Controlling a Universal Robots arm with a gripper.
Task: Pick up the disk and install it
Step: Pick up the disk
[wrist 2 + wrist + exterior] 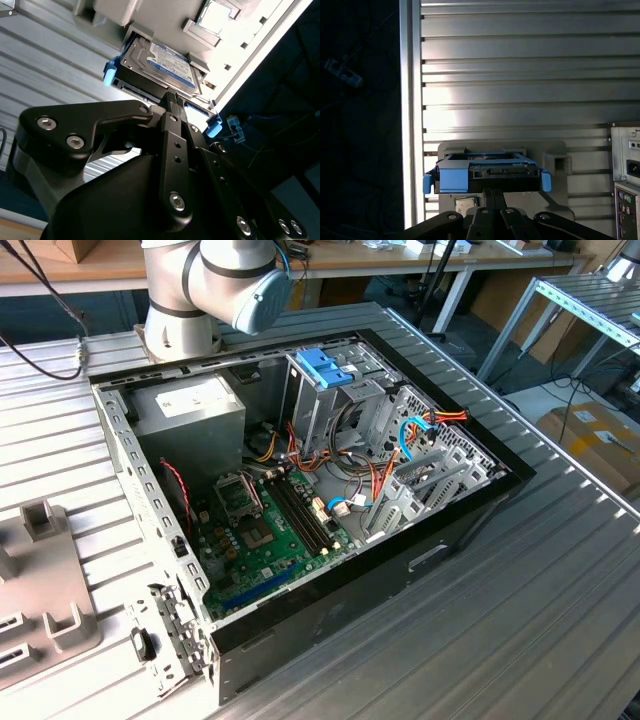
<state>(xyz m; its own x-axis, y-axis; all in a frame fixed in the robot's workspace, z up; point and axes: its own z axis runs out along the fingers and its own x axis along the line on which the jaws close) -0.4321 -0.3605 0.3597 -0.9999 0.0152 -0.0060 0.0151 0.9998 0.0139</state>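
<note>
Disk is a flat silver-grey drive with a white and blue label and blue side rails. It stands upright in a grey holder on the ribbed metal tabletop, close to one tabletop edge. In the first wrist view its end face shows, with blue clips at both sides. A small square silvery part sits in the same holder.

Open computer case is mid-table in the exterior view. Inside are a grey power-supply box, a metal cage with a blue top and a green motherboard.

Gripper has its black fingers pressed together with nothing between them. The tips are right at the disk's near end. Can't tell if they touch it.
</note>
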